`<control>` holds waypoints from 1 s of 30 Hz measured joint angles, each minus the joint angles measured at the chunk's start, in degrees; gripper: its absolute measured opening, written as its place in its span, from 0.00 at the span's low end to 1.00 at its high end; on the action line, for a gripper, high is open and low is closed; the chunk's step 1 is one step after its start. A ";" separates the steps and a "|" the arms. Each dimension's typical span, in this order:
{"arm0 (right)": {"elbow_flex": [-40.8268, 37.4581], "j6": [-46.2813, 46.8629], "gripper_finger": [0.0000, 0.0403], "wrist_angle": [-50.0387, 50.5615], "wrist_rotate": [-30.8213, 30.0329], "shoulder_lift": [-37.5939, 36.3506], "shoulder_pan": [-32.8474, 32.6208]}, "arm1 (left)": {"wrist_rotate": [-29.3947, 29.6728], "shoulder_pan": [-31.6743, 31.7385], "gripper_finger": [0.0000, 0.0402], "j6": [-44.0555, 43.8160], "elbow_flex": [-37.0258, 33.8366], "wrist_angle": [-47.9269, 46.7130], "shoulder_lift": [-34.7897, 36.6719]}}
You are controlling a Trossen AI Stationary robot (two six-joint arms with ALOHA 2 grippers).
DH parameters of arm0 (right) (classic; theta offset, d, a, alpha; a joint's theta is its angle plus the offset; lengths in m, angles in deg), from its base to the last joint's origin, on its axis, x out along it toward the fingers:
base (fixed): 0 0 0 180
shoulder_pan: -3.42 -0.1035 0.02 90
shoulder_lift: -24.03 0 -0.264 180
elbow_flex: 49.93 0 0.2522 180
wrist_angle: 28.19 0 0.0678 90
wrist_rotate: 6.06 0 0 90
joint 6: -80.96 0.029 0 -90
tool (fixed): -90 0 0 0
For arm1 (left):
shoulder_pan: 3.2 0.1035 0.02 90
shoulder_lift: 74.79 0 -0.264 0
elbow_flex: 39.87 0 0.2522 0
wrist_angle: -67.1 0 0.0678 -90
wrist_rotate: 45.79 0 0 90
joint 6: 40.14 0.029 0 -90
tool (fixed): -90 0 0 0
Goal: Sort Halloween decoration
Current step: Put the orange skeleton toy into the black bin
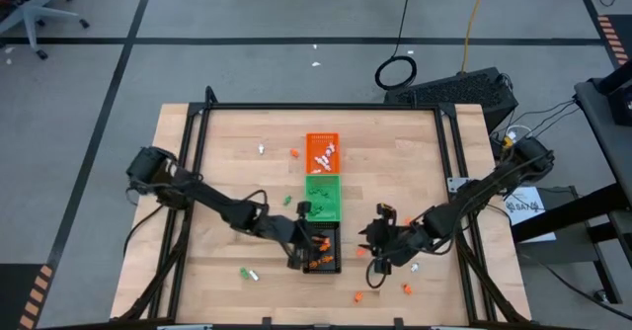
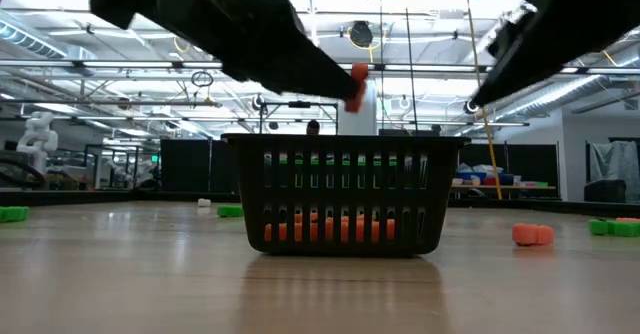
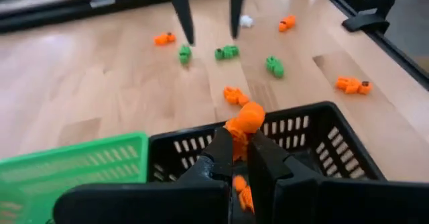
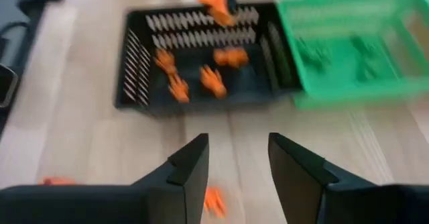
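Observation:
Three small trays stand in a row mid-table: orange (image 1: pixel 322 152) farthest, green (image 1: pixel 323 198) in the middle, black (image 1: pixel 324 254) nearest. The black tray (image 4: pixel 201 56) holds several orange trinkets (image 4: pixel 213 80). My left gripper (image 3: pixel 241 143) hangs over the black tray (image 3: pixel 322 140), shut on an orange trinket (image 3: pixel 249 117). To the right of that tray, my right gripper (image 4: pixel 238 160) is open above bare table, with an orange trinket (image 4: pixel 214 202) lying on the wood beneath it. Loose orange, green and white trinkets lie scattered on the table (image 3: pixel 228 51). My left gripper pinches the orange trinket's lower part (image 3: pixel 240 138) between its two fingertips; the rounded upper part sticks out past them. The fingers slant down from the table's left. The trinket (image 2: pixel 356 82) is lifted clear, above the black tray's rim (image 2: pixel 340 140).
Green pieces lie in the green tray (image 4: pixel 348 49), white ones in the orange tray. Stray pieces lie near the front edge (image 1: pixel 358 295), at the near left (image 1: pixel 247 272) and by the orange tray (image 1: pixel 294 153). A black frame (image 1: pixel 326 107) borders the table.

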 joint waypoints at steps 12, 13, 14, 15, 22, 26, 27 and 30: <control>0.00 16.70 0.35 21.76 0.14 -1.75 -1.82 | -3.23 1.27 0.04 -3.78 6.31 -3.94 -9.04; 0.00 16.78 0.35 21.93 0.12 -1.75 -1.85 | -3.23 1.34 0.04 -4.41 6.44 -4.68 -9.26; 0.00 16.85 0.35 22.16 0.09 -1.75 -1.85 | -3.22 1.38 0.04 -4.79 6.87 -5.79 -9.47; 0.00 17.24 0.35 22.54 0.12 -1.75 -1.85 | -3.09 1.38 0.04 -5.66 7.42 -6.36 -9.71; 0.00 19.84 0.35 24.92 0.22 -1.75 -2.26 | -2.19 1.38 0.04 -6.10 8.79 -11.76 -9.82; 0.00 21.44 0.35 25.45 1.58 -1.75 -2.95 | -2.70 1.51 0.11 -7.59 8.79 -12.24 -9.82; 0.00 21.91 0.35 25.58 1.65 -1.75 -3.19 | -2.78 1.63 0.14 -8.19 8.79 -12.24 -9.82; 0.00 23.02 0.35 26.00 1.65 -1.75 -4.09 | -2.66 1.82 0.24 -8.98 8.79 -12.27 -9.82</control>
